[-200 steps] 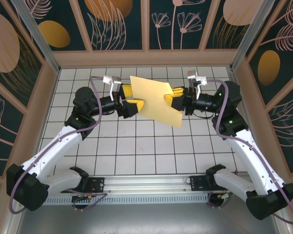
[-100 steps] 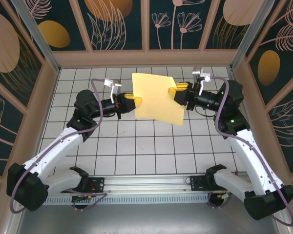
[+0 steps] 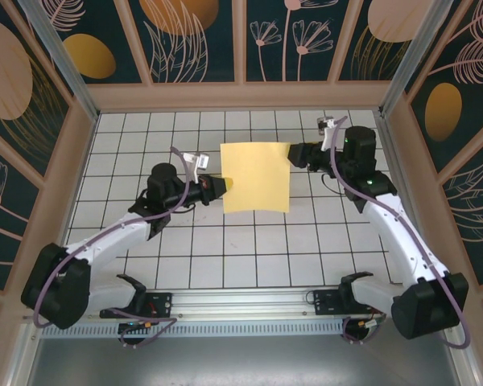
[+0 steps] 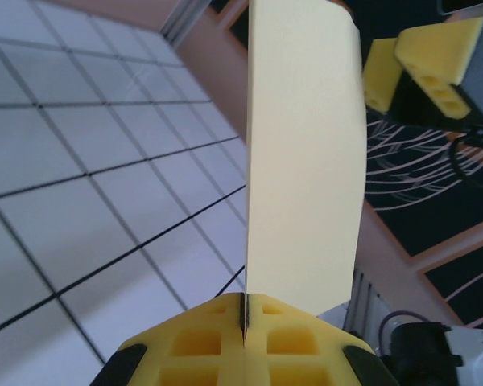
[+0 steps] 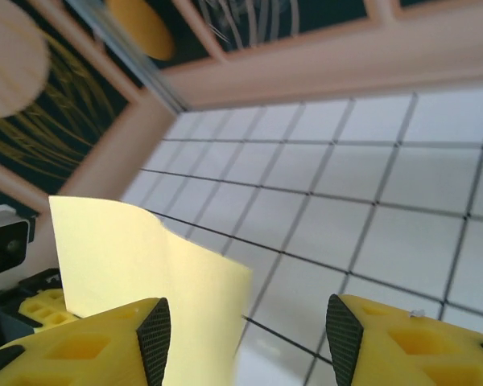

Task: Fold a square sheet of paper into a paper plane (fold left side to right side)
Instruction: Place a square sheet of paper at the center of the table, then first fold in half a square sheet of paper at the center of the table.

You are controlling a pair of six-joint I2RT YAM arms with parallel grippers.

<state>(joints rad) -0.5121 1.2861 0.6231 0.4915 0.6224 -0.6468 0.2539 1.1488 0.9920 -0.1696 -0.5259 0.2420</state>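
Observation:
The square sheet of paper (image 3: 256,177) is yellow-orange, flat and unfolded, and is held up above the white grid table. My left gripper (image 3: 219,186) is shut on its left edge. In the left wrist view the yellow pads (image 4: 201,342) pinch the sheet (image 4: 306,161) edge-on. My right gripper (image 3: 294,154) stands open by the sheet's upper right corner. In the right wrist view the sheet (image 5: 145,265) lies against the inner side of the left finger (image 5: 105,346), and the gap over to the right finger holds nothing; my right gripper (image 5: 245,334) is not clamping the sheet.
The white tiled table (image 3: 225,249) is boxed in by a wooden rim (image 3: 241,96) and patterned walls on three sides. Both arm bases sit on the rail (image 3: 241,310) at the near edge.
The left gripper closed on the sheet's left edge. The right gripper opened, released the right edge and drew back toward the far right. The sheet now sits squarer to the grid.

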